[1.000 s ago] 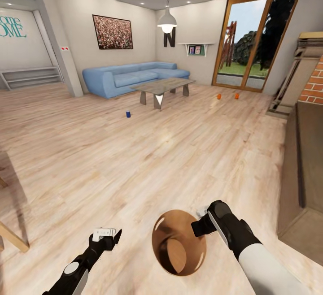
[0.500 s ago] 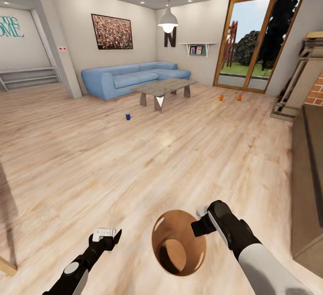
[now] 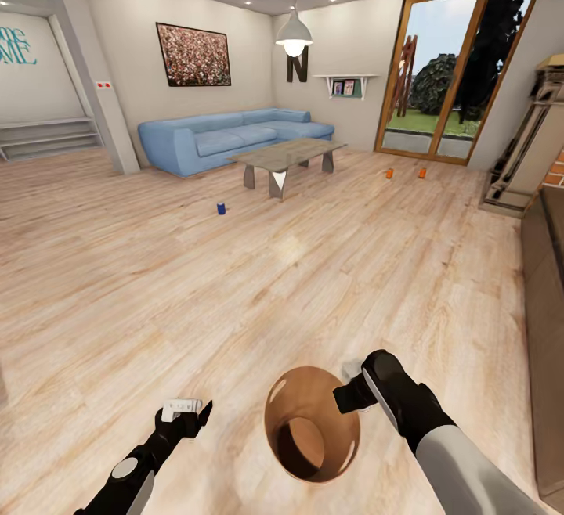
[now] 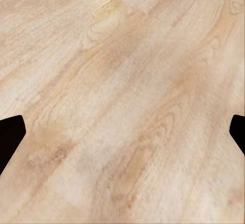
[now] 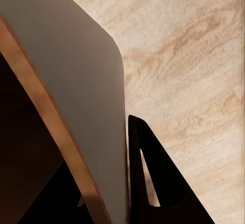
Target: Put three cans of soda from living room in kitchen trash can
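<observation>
I stand on the plank floor point(image 3: 235, 280) of the living room, with the sofa point(image 3: 227, 135) and the low desk point(image 3: 286, 155) far ahead. My right tool point(image 3: 350, 391) is clamped on the rim of the bin point(image 3: 309, 421), held out in front of me. My left tool point(image 3: 185, 409) hangs spread wide over bare planks. Two orange cans point(image 3: 389, 174) point(image 3: 422, 173) stand on the floor near the glass doors point(image 3: 454, 69); a blue can point(image 3: 222, 207) stands before the desk.

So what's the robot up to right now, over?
Right gripper shut on trash can rim; left gripper open, empty. Two orange soda cans ahead by glass doors. Floor between looks open.
</observation>
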